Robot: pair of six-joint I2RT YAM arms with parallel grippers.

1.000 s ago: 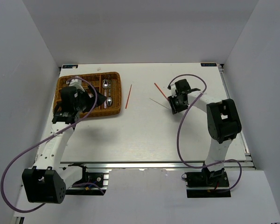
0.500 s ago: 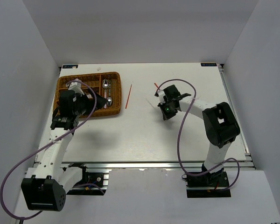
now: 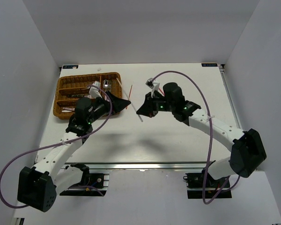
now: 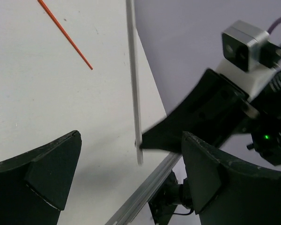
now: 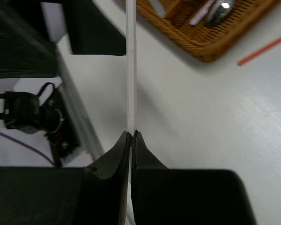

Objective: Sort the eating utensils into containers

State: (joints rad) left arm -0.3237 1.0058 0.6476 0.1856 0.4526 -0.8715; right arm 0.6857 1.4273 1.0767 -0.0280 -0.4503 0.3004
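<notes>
The wicker tray (image 3: 61, 89) sits upper left in the overhead view, with my left arm nearer it. My left fingers (image 4: 51, 173) gape wide, holding nothing, facing the pale stick (image 4: 132, 70). My right fingers (image 5: 114, 154), clenched, pinch that stick near one end. Its long axis runs straight up the right wrist frame, left of the tray.

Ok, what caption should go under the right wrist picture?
Right gripper shut on a thin pale stick over the white table, wicker tray and a red-orange chopstick beyond.
</notes>
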